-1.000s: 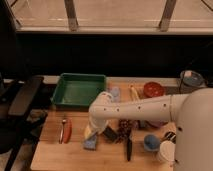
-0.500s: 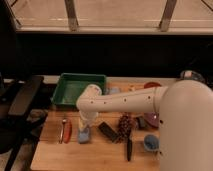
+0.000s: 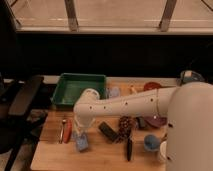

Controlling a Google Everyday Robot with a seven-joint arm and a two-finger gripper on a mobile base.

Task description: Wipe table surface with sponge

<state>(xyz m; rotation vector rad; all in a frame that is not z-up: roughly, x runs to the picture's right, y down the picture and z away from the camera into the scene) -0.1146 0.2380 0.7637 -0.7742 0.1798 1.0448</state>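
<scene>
The light tan wooden table surface (image 3: pixel 100 155) fills the lower part of the camera view. The small light-blue sponge (image 3: pixel 82 144) hangs above it near the front left. My gripper (image 3: pixel 80 136) points down at the end of the white arm (image 3: pixel 125 106), which reaches in from the right. It is shut on the sponge and holds it above the wood. The fingertips are partly hidden by the wrist.
A green tray (image 3: pixel 80 90) stands at the back left. A red-handled tool (image 3: pixel 66 131) lies left of the sponge and a dark flat block (image 3: pixel 107 131) right of it. A dark cluster (image 3: pixel 125 127), a knife (image 3: pixel 129 148), a pale blue disc (image 3: pixel 151 142) and a red bowl (image 3: pixel 152 86) are further right.
The arm has swung left and the sponge has moved left across the table with the gripper, then slightly toward the front edge.
</scene>
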